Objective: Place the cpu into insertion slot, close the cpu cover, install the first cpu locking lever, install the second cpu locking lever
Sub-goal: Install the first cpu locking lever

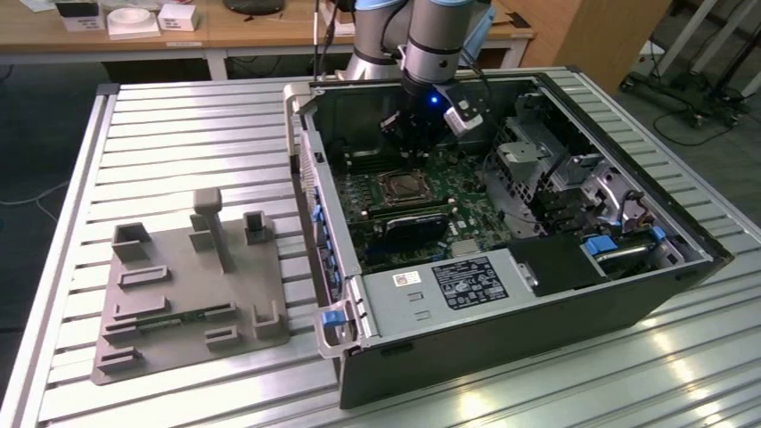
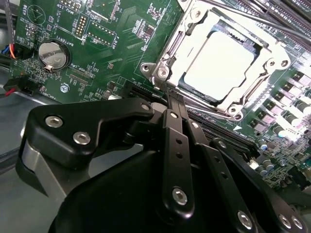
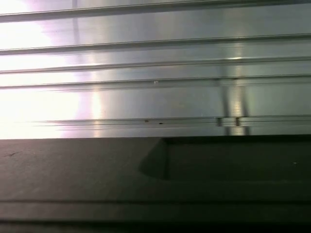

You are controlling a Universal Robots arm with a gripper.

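Observation:
The cpu (image 2: 218,60) lies flat in the insertion slot (image 1: 405,187) on the green motherboard, its silvery top facing up. The cpu cover (image 2: 177,46), a silvery frame, lies down around the chip's edges. My gripper (image 2: 167,97) is shut, its black fingers (image 2: 175,145) pressed together with nothing seen between them. Their tips sit at one corner of the socket, right by the cover's edge. In the exterior view the gripper (image 1: 416,147) hangs inside the open computer case, just behind the socket. How the locking levers stand, I cannot tell.
The open computer case (image 1: 666,294) lies on a slatted aluminium table (image 1: 178,125). A grey fixture plate (image 1: 178,294) with upright blocks rests on the exterior view's left. Memory slots, a coin battery (image 2: 51,53) and drive cages crowd the board around the socket.

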